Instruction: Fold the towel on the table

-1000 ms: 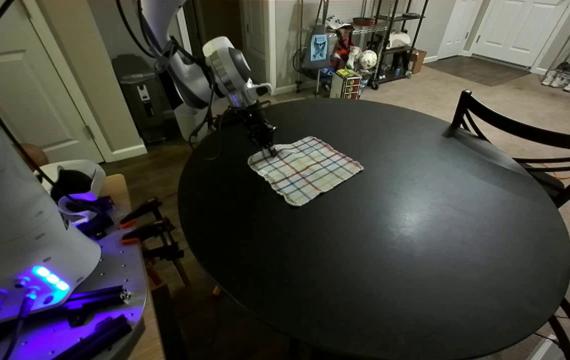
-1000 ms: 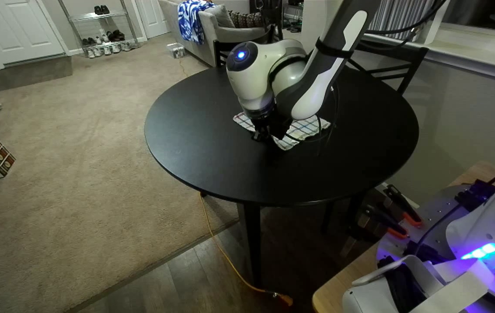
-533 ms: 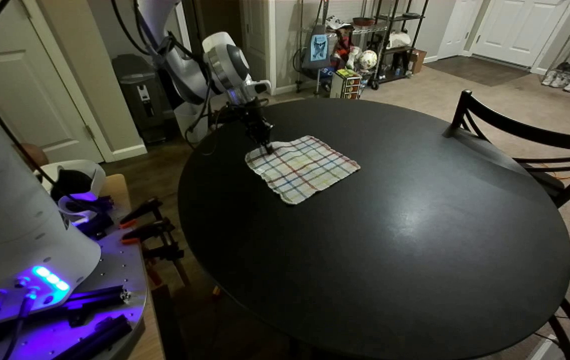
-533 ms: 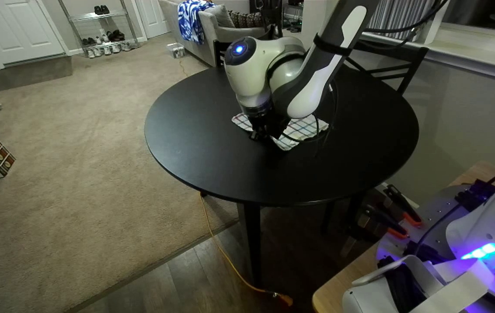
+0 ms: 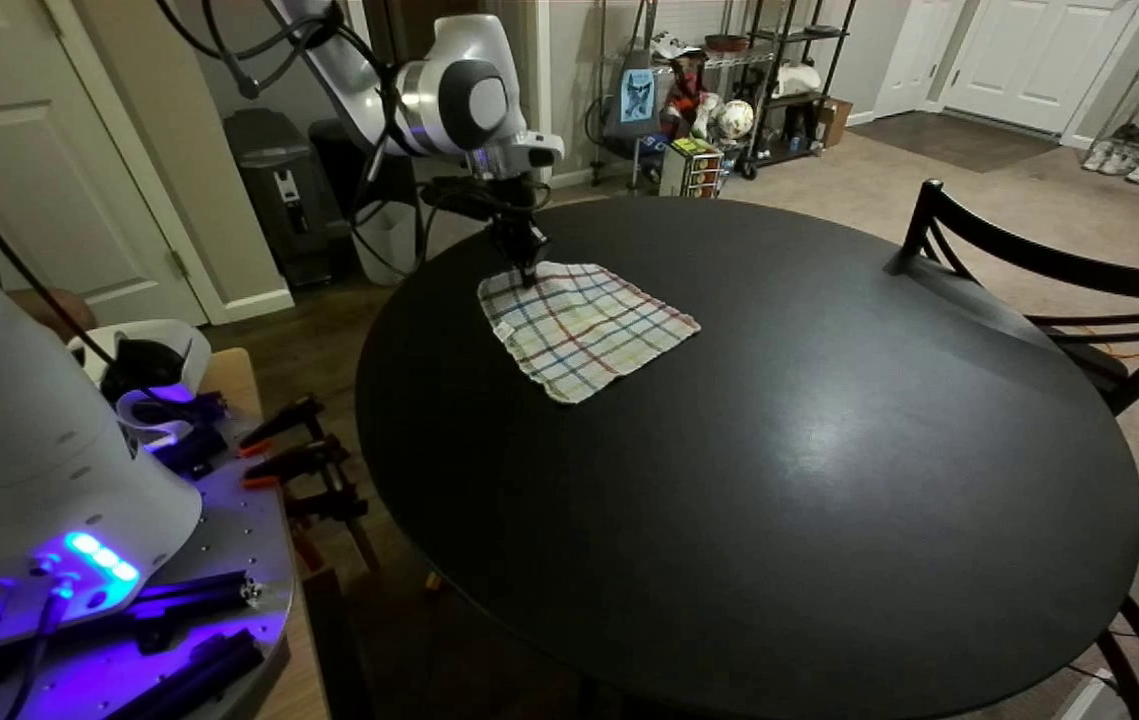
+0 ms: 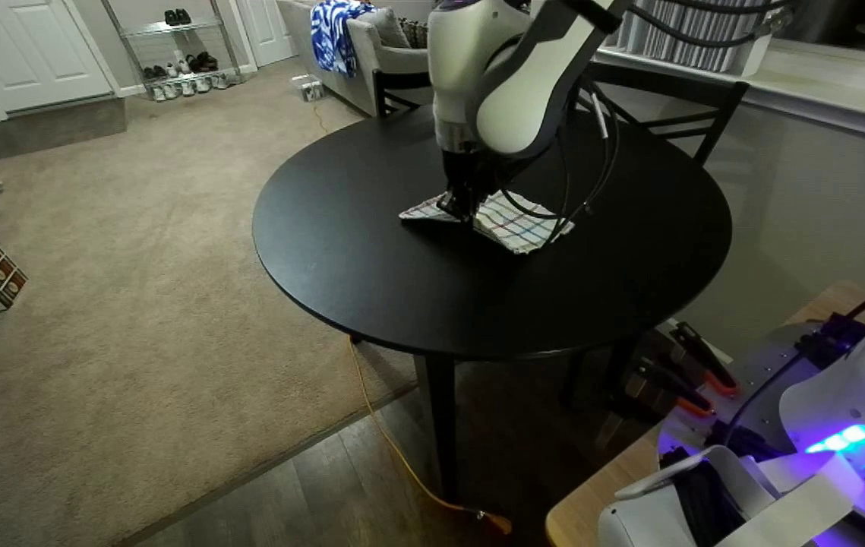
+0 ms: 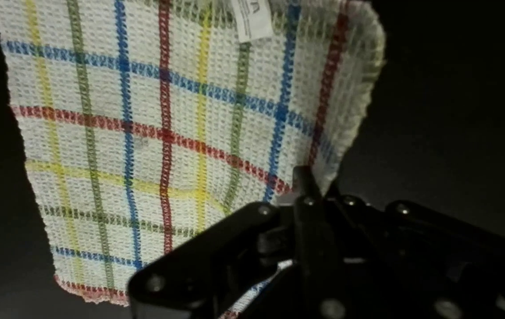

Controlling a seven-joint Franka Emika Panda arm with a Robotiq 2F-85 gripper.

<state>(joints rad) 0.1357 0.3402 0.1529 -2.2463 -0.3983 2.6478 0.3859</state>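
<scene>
The towel [image 5: 589,335], white with coloured plaid lines, lies mostly flat on the round black table [image 5: 779,520], near its edge on the arm's side. My gripper [image 5: 528,278] is shut on the towel's edge, and that edge is raised a little off the table. In the wrist view the towel [image 7: 146,110] bunches between the fingertips of my gripper [image 7: 319,179], with a white tag near the top. In an exterior view the towel [image 6: 519,222] also shows, its held edge lifted above the table [image 6: 341,251]; the arm and my gripper [image 6: 455,209] hide its middle.
A dark chair [image 5: 1069,260] stands at the table's side, and another chair [image 6: 667,91] shows by the window. Black clamps [image 5: 299,460] sit on the robot's stand between base and table. Cables hang from the arm over the towel.
My gripper has risen with the towel's edge in it. The towel has slid a little toward the left in the exterior view with the doors, and its held edge has lifted.
</scene>
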